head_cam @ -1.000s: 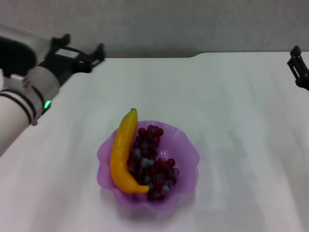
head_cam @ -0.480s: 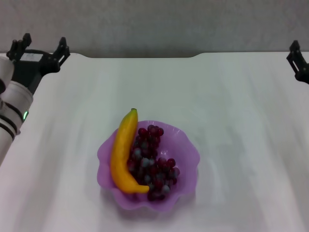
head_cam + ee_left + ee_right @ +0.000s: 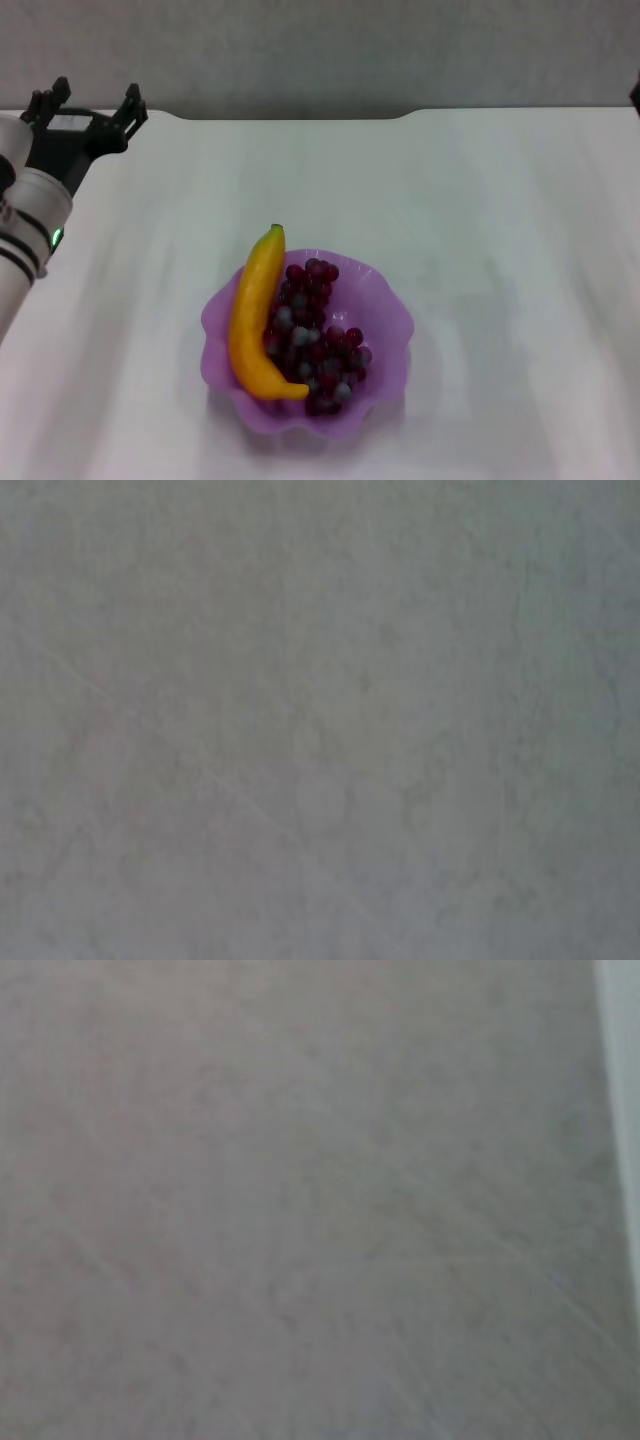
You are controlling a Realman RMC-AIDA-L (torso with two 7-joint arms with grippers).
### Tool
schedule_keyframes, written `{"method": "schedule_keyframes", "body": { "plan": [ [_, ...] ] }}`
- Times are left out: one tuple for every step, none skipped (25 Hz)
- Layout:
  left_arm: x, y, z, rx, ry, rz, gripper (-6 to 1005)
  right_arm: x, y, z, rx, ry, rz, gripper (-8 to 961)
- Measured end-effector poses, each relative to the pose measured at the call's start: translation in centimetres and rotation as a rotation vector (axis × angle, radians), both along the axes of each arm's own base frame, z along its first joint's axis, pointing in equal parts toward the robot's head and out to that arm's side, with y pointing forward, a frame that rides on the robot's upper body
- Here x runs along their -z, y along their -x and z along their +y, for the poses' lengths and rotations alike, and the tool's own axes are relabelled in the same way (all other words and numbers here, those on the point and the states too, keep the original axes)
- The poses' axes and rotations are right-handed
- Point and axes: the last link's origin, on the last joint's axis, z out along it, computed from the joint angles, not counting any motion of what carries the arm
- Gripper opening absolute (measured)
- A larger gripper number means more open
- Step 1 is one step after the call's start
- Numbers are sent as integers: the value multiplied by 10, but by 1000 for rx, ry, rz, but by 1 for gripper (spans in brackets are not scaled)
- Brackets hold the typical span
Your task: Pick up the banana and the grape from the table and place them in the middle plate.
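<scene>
Only the middle plate (image 3: pixel 385 300) with its fruit interrupts the table (image 3: pixel 480 200); the left pincer (image 3: pixel 88 103) occupies the far-left corner.

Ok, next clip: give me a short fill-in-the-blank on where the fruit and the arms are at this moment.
1. The banana lies in the middle plate with its stem tip sticking out over the ____ rim.
2. Beside the banana, on the robot's right of it, the plate holds the ____.
3. The only gripper in the head view is the ____ one, at the table's far corner, holding nothing.

Missing words: far; grape; left
</scene>
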Motion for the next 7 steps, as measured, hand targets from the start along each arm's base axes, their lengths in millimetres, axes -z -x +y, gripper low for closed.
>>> {"method": "schedule_keyframes", "body": {
  "plan": [
    [0,3,0,-8,2,9,891,0,-1,0,12,0,20,825],
    [1,6,-1,-17,4,21,891,0,-3,0,22,1,34,825],
    [1,9,-1,-24,4,32,890,1,-3,1,25,4,36,825],
    [1,9,-1,-24,4,32,890,1,-3,1,26,7,36,825],
    [1,13,-2,-30,0,58,890,3,-2,1,22,14,30,826],
    [1,13,-2,-30,-1,61,890,4,-2,1,20,20,27,826],
    [2,14,-2,-31,-2,65,890,4,-2,1,18,24,26,826]
  ]
}}
